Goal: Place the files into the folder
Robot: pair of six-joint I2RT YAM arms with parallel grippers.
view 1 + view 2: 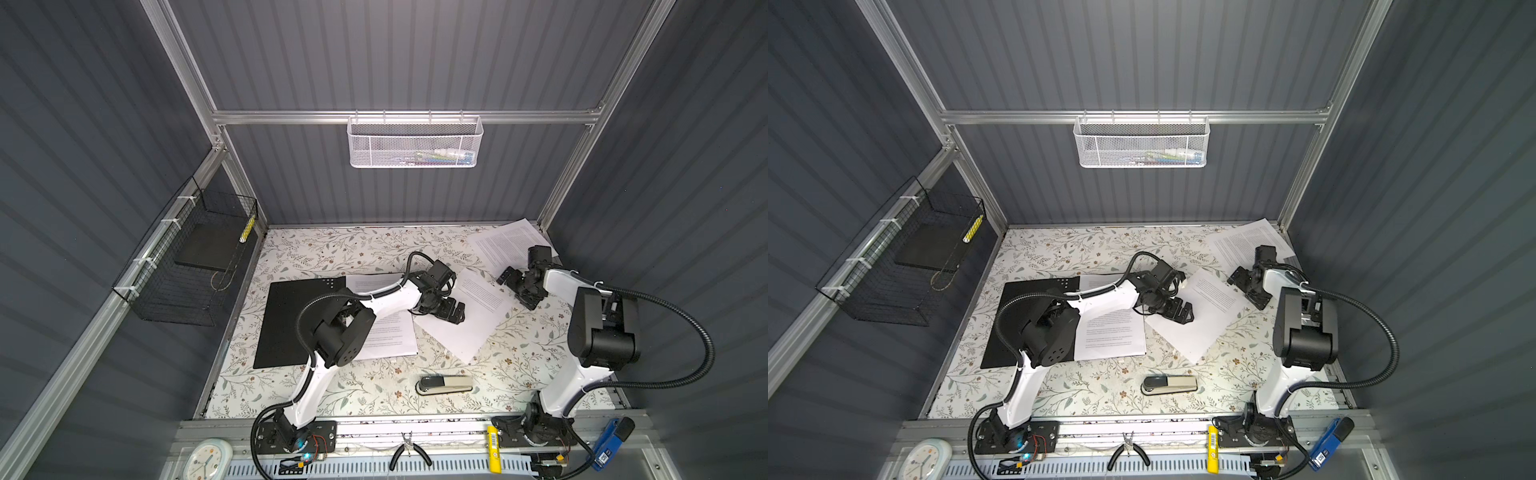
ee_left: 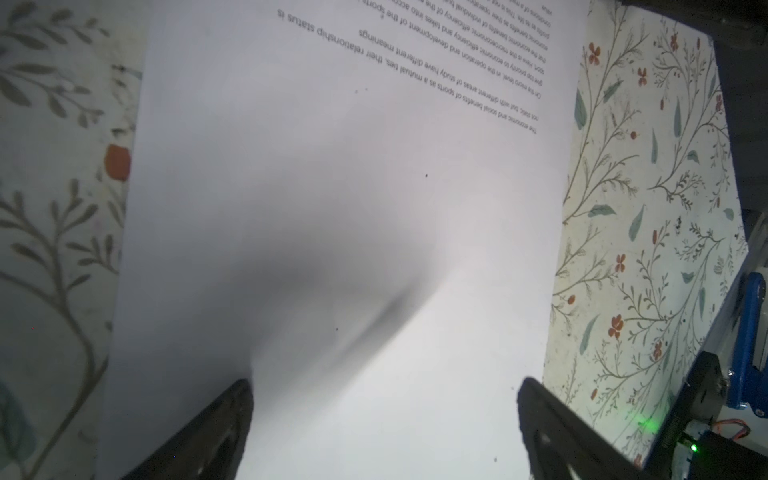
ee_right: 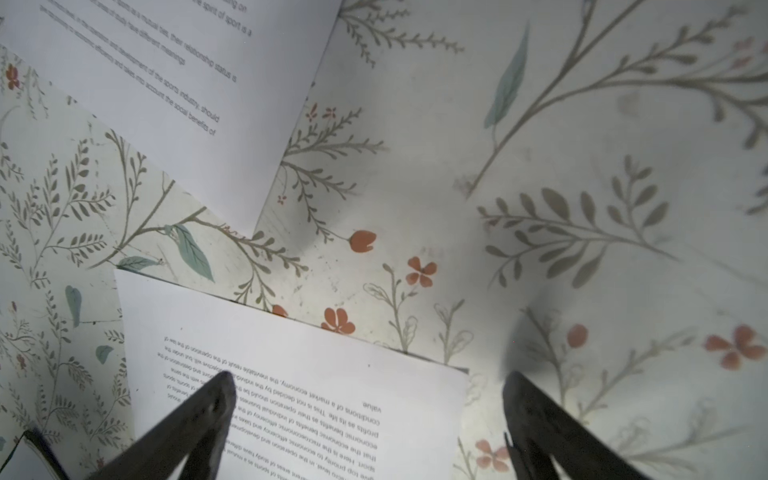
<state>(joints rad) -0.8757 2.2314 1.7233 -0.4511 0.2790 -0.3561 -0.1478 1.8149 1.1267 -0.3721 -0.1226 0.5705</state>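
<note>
Two robot arms reach over a floral-patterned tabletop. The left tool, its jaws spread wide, hangs low over a white printed paper sheet lying askew at the centre. The left wrist view shows that middle sheet rippled between the two dark fingers, though whether they touch it cannot be told. The right tool, jaws likewise apart and holding nothing, hangs above the right corner of the same sheet, with one finger over the print and its mate over bare tabletop. A second printed sheet rests in the far right corner, well apart from the thin flat black folder, which lies on the left of the tabletop. A third printed sheet lies against the folder's right edge, partly hidden by the left arm; whether it sits on the folder cannot be told. A grey-and-black stapler lies near the front edge.
</note>
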